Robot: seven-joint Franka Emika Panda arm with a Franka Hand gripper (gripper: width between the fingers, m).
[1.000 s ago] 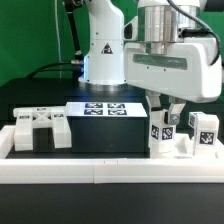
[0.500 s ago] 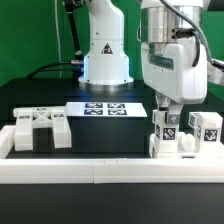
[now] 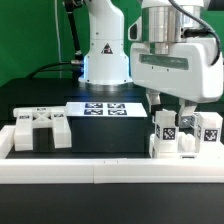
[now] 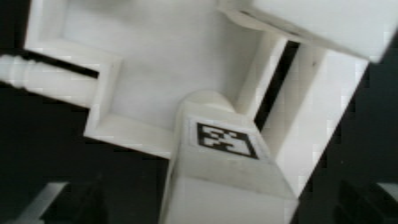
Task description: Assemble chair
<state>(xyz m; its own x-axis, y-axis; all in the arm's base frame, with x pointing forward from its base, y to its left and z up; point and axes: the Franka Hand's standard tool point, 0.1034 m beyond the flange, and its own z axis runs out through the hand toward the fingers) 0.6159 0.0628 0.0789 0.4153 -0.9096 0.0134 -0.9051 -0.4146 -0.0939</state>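
The chair is in loose white parts. The two-pronged chair back (image 3: 38,129) lies at the exterior view's left. Two upright tagged pieces (image 3: 165,131) (image 3: 207,129) stand at the right, against the border rail. My gripper (image 3: 172,110) hangs just above the nearer upright piece. It is open, with one finger (image 3: 157,104) on each side of the piece's top. In the wrist view that tagged piece (image 4: 222,150) fills the space between the jaws of the gripper (image 4: 222,205). Another white part (image 4: 107,75) lies behind it.
The marker board (image 3: 105,108) lies flat on the black table in front of the arm's base (image 3: 105,60). A long white border rail (image 3: 100,168) runs along the near edge. A green backdrop stands behind at the left.
The jaws were shut on the upright tagged piece and now stand spread apart. The hand twisted half a second ago and has turned back again. The piece stays standing.
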